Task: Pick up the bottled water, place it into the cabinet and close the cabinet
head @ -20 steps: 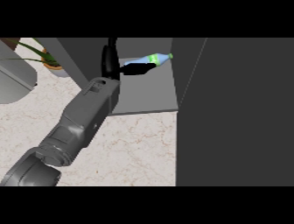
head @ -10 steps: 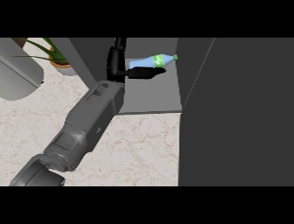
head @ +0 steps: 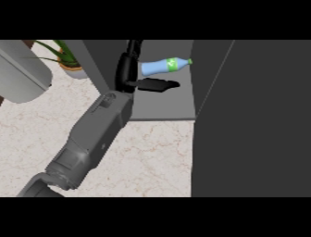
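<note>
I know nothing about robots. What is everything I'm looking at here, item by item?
bottle: one, pale blue with a green label, lying on its side on the cabinet shelf
cabinet: one, grey, open, top middle
door: one, dark grey panel, right side; probably the cabinet's
potted plant: one, green leaves, top left on the counter
counter: one, pale marble, lower left and middle
rounded thing: one, light grey, far left; cannot tell what it is
forearm: one, grey, coming in from the lower left
left robot hand: one, black, fingers straight, inside the cabinet just below the bottle, not holding it
</note>
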